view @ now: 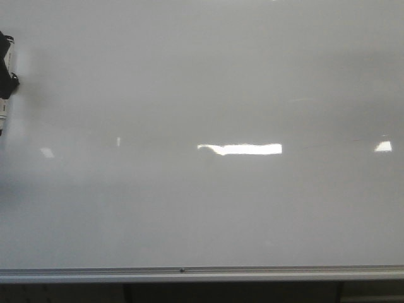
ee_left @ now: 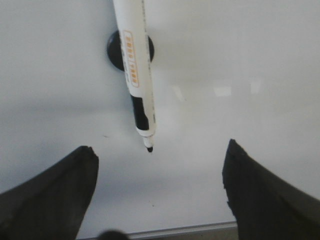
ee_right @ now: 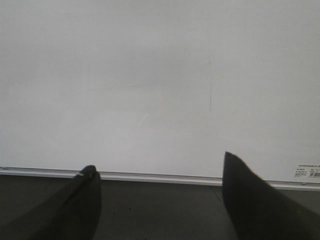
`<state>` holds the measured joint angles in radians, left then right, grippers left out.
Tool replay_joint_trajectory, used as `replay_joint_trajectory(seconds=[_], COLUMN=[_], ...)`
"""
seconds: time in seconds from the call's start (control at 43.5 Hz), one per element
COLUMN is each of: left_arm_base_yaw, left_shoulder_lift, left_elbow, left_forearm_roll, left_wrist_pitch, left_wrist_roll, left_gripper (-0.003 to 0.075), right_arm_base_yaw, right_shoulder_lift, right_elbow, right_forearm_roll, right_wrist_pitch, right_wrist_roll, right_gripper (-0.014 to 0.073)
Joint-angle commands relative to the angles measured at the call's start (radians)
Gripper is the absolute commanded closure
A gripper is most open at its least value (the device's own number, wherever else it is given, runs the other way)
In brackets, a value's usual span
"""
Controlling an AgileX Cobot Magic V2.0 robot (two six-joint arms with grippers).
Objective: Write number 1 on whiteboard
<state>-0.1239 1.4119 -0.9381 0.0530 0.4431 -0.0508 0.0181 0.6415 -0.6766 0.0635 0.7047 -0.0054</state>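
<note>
Your whiteboard (view: pixel 202 95) shows no clear number stroke. A marker (ee_left: pixel 136 70) lies at its left edge. Both the left gripper (ee_left: pixel 160 195) and right gripper (ee_right: pixel 160 200) have jaws spread, holding nothing.

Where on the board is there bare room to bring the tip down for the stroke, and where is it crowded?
The whiteboard looks bare from right of the marker across to the right, down to the bottom rail. Crowded only at far left: the marker lies over a round black magnet, ahead of the open left gripper.
</note>
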Motion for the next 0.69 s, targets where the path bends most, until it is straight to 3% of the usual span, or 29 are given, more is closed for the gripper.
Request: replay_joint_trajectory(seconds=[0.0, 0.253, 0.667], left_arm_base_yaw=[0.017, 0.015, 0.015], left_shoulder_lift=[0.011, 0.075, 0.148], left_elbow=[-0.052, -0.068, -0.069], left_forearm_roll=[-0.013, -0.013, -0.015], left_wrist_pitch=[-0.085, -0.21, -0.253], left_wrist_roll=[-0.011, -0.011, -0.011], left_gripper=[0.0206, 0.0207, 0.0209], right_arm_base_yaw=[0.002, 0.002, 0.002], right_shoulder_lift=[0.008, 0.008, 0.008], right_elbow=[-0.031, -0.031, -0.031], right_forearm_roll=[0.005, 0.005, 0.005], right_wrist_pitch=[-0.06, -0.06, -0.06], right_wrist_roll=[-0.012, -0.012, -0.012], right_gripper=[0.0055, 0.0055, 0.0055])
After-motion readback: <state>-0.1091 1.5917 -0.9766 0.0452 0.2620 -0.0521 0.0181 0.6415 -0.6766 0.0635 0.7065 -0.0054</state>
